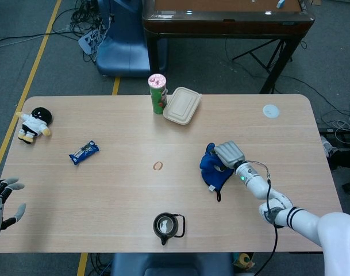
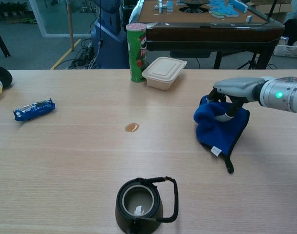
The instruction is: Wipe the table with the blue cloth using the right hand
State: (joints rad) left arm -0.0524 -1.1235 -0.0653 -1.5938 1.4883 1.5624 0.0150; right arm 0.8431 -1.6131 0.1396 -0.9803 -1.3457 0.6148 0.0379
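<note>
The blue cloth (image 1: 214,171) (image 2: 218,125) is bunched into a heap on the right half of the table. My right hand (image 1: 230,153) (image 2: 232,94) lies over its top with the fingers curled down into the fabric and grips it. A small white tag and a dark loop hang off the near edge of the cloth. A small brown spot (image 1: 158,166) (image 2: 132,127) marks the table's middle, left of the cloth. My left hand (image 1: 1,199) hovers off the table's near left corner, fingers apart and empty; the chest view does not show it.
A black teapot (image 1: 166,226) (image 2: 144,202) stands near the front edge. A green can (image 1: 158,93) (image 2: 136,45) and a beige lidded box (image 1: 182,105) (image 2: 164,72) sit at the back. A blue snack packet (image 1: 83,152) (image 2: 34,109) and a small doll (image 1: 33,124) lie on the left.
</note>
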